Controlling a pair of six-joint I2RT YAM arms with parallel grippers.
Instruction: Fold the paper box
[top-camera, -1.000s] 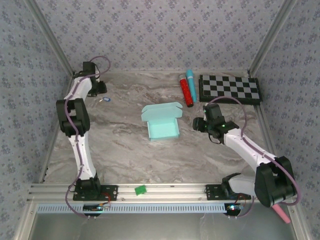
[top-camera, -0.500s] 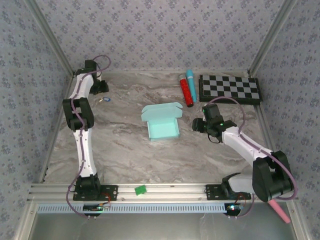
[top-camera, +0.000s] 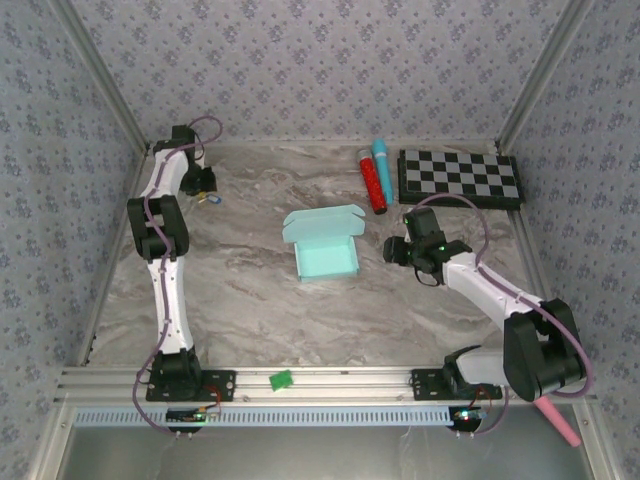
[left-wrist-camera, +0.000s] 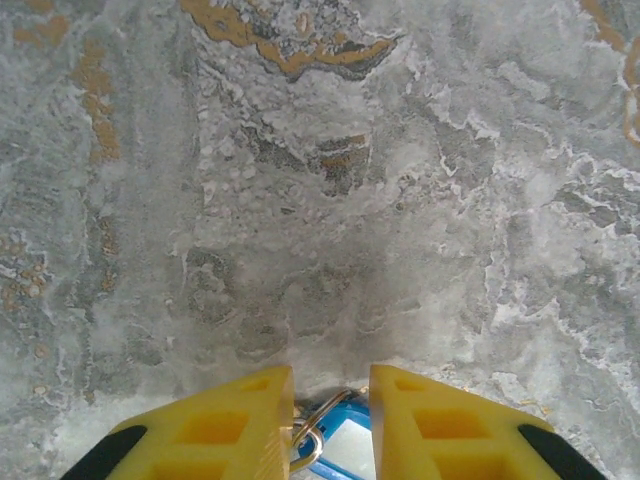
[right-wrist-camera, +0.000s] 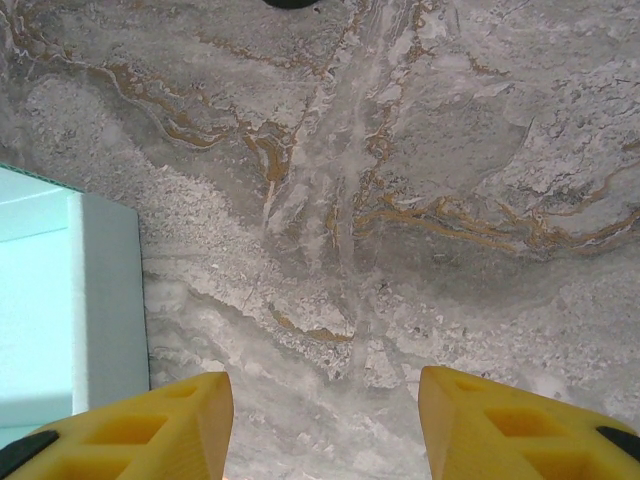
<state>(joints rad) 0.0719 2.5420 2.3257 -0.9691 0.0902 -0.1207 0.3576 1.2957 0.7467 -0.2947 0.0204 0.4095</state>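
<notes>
The paper box (top-camera: 325, 243) is a pale mint-blue box with its lid flap standing open at the back, lying mid-table. Its near wall shows at the left edge of the right wrist view (right-wrist-camera: 60, 300). My right gripper (top-camera: 398, 250) hovers just right of the box, open (right-wrist-camera: 325, 385), with bare marble between its yellow fingers. My left gripper (top-camera: 205, 185) is at the far left corner, well away from the box. Its jaws stand narrow (left-wrist-camera: 332, 375) around a blue key tag (left-wrist-camera: 340, 450) with a metal ring; the ring touches the left finger.
A black-and-white checkerboard (top-camera: 460, 178) lies at the back right, with a red tube (top-camera: 372, 183) and a blue tube (top-camera: 383, 162) beside it. A green piece (top-camera: 281, 379) sits on the front rail. A pink stick (top-camera: 560, 422) pokes out at the front right.
My left gripper has come down over the blue key tag and its jaws have narrowed around it. The right arm has shifted only slightly beside the box.
</notes>
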